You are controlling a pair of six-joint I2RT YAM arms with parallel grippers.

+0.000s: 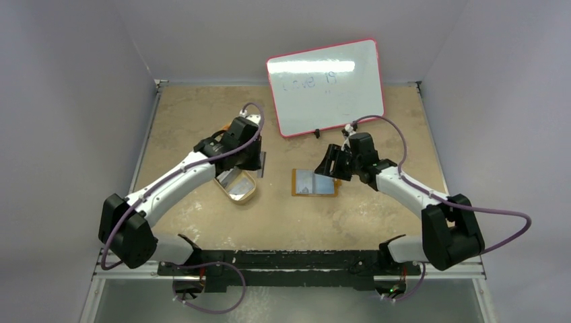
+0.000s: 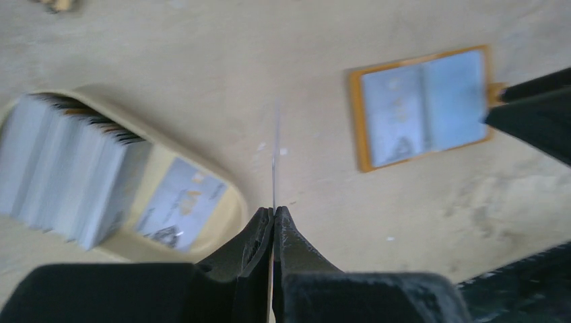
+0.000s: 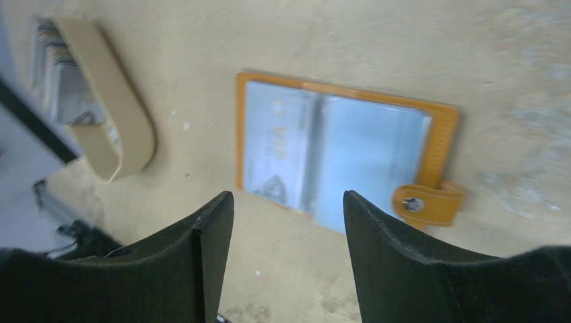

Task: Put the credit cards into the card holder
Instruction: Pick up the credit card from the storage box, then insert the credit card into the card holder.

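Left arm [image 1: 175,178]: reaching forward from its base, elbow bent, wrist over the far end of the tan oval dish [image 1: 250,196], camera looking down.
Stack of credit cards [image 2: 64,168]: standing on edge in the dish, packed tight, with a loose credit card [image 2: 178,212] lying flat beside them in the same dish.
Left tool [image 2: 274,210]: clenched, and it's got one! A single credit card [image 2: 275,155] is pinched by its near end. It shows edge-on as a thin line, hanging clear above the worktop [image 1: 202,222] just beside the dish.
Handling, card: light, thin, stiff enough to hold straight, but slick-faced. I'd say a grip on the end leaves the free end to lead into a pocket. Too little squeeze and it could swivel.
Card holder [image 3: 343,161]: lying open and flat mid-worktop, pale sleeves up, snap tab [image 3: 427,204] sticking out on one side. One leaf looks to carry a card already.
Handling, holder: light and soft, likely to skate if a card is pushed in. Pin it at the orange border, not the sleeve.
Right tool [image 3: 288,202]: released, jaws wide, holding nothing, hovering over the holder's edge near the tab.
Right arm [image 1: 404,188]: stretched in from the right, wrist tipped down towards the holder.
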